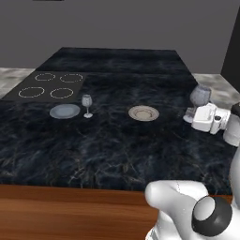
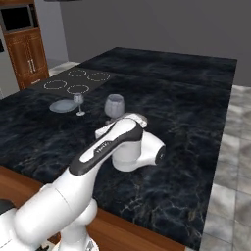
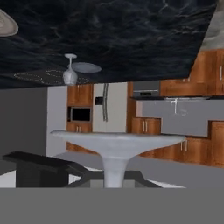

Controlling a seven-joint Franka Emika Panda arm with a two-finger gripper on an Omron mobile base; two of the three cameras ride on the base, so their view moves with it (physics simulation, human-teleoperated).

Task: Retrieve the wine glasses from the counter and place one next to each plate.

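Two plates lie on the black marble island (image 1: 117,140) beside burner rings (image 1: 51,85): grey-blue plate (image 1: 64,111) with a wine glass (image 1: 87,105) touching-close, beige plate (image 1: 143,113) alone. Gripper (image 1: 193,115) clamps the second glass (image 1: 199,96) above the island's right side; wooden cabinets (image 2: 27,51) behind.

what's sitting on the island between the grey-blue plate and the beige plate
One wine glass, upright beside the grey-blue plate. From it to the beige plate the black top is bare, seen in the left base view.

Grey-blue plate (image 1: 64,111), beige plate (image 1: 143,113), black marble-veined island top (image 1: 117,150)
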